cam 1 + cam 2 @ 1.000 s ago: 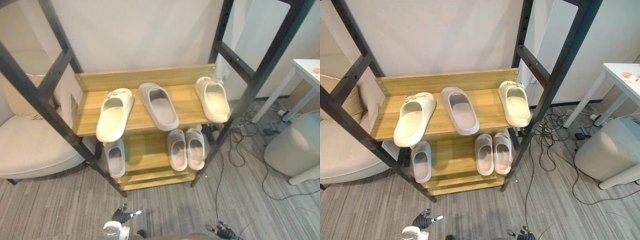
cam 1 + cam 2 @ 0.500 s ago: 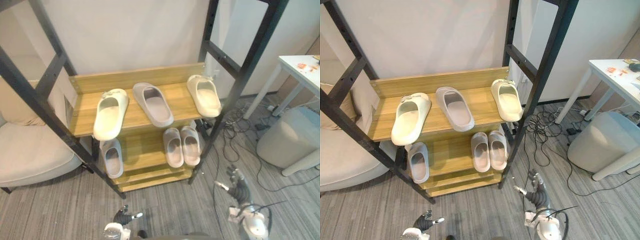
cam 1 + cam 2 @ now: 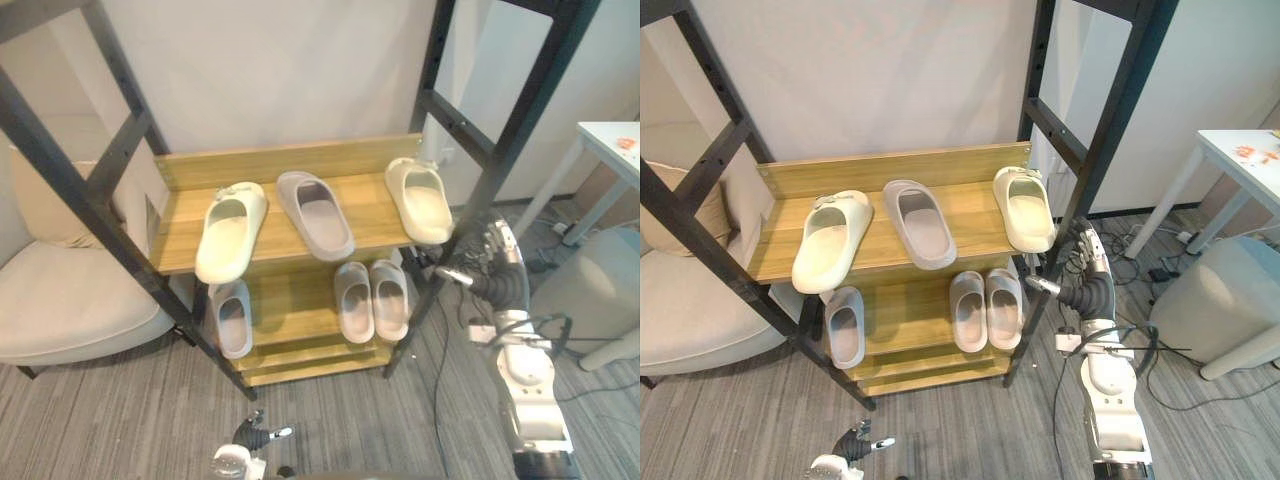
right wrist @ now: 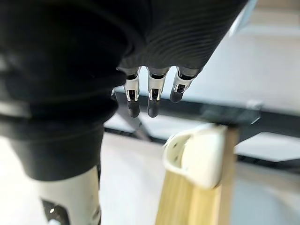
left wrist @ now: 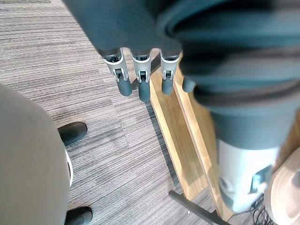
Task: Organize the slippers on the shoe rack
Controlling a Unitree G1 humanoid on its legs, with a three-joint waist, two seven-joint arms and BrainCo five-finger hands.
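Left eye: right hand (image 3: 480,262) at 4 o'clock of the shoe rack (image 3: 270,160); rack post (image 3: 522,130) stands between it and the cream slipper (image 3: 420,200) at its 10 o'clock | Right eye: I judge a straight reach strikes that post or tips the edge-set slipper off | Left wrist: left hand (image 5: 142,72) straight-fingered, empty | Right wrist: fingers relaxed, holding nothing.

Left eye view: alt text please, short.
The right robot hand, fingers open, hovers beside the right end of a wooden shoe rack, near a cream slipper. The upper shelf also holds a grey slipper and a second cream slipper; three grey slippers sit below.
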